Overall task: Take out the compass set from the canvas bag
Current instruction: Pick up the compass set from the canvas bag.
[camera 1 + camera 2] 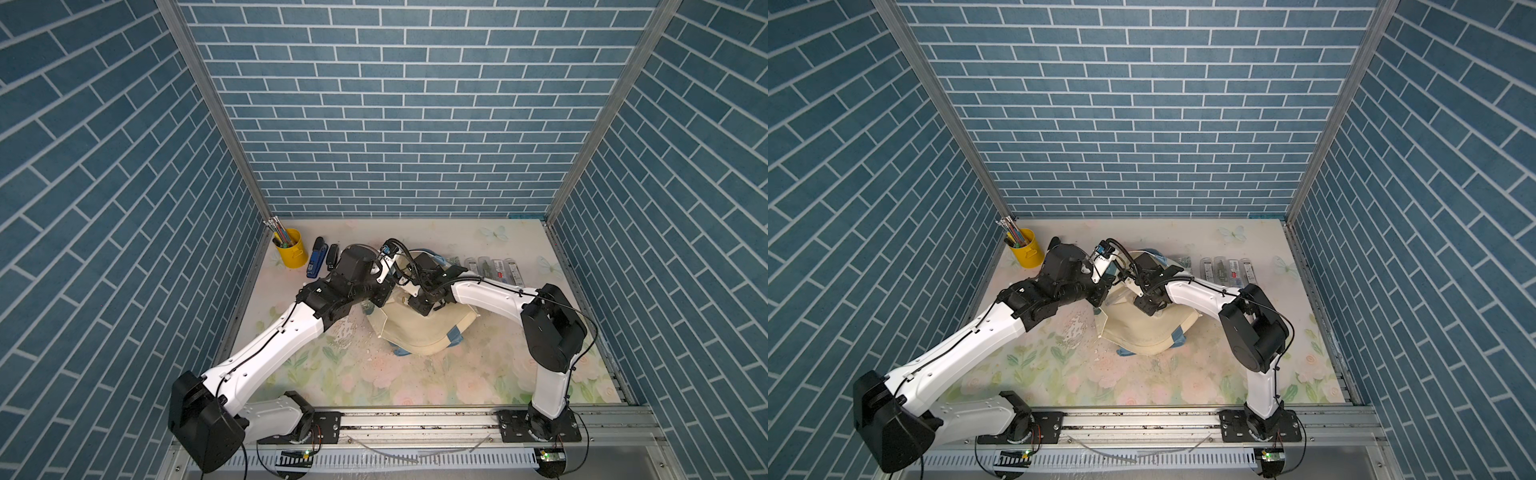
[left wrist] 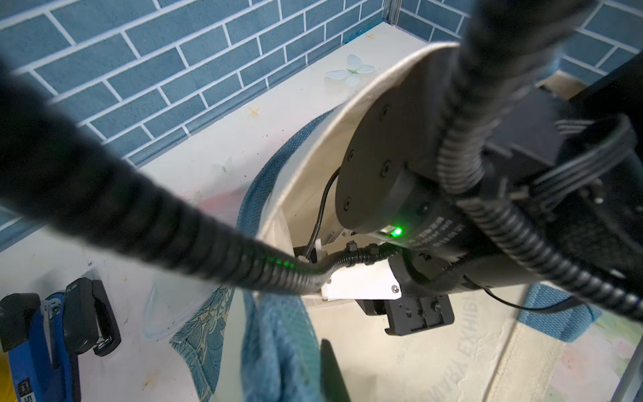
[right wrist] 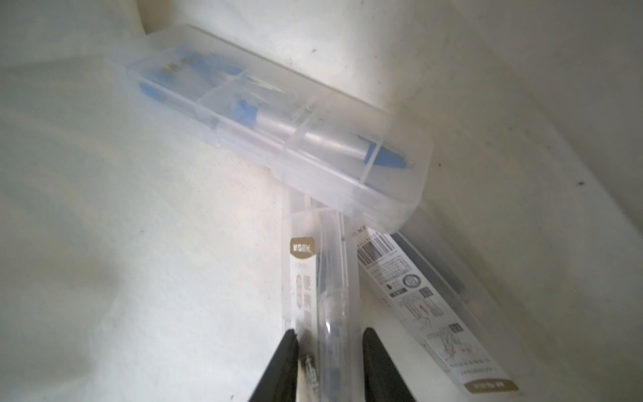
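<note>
The cream canvas bag [image 1: 419,332] lies mid-table in both top views, its mouth open upward. My left gripper [image 2: 313,376] is shut on the bag's blue strap handle [image 2: 278,348] and holds the rim [image 2: 313,167] up. My right arm [image 1: 478,291] reaches into the bag, so its gripper is hidden in the top views. Inside, my right gripper [image 3: 328,337] is shut on a clear compass set case [image 3: 327,285], one finger against each long side. Two more clear cases lie there: one with a blue compass [image 3: 278,121] and one with a barcode label [image 3: 417,296].
Several clear cases [image 1: 494,270] lie in a row on the table behind my right arm. At the back left stand a yellow pencil cup [image 1: 289,249], a blue stapler [image 1: 316,257] and a black stapler [image 1: 332,257]. Blue brick walls close three sides.
</note>
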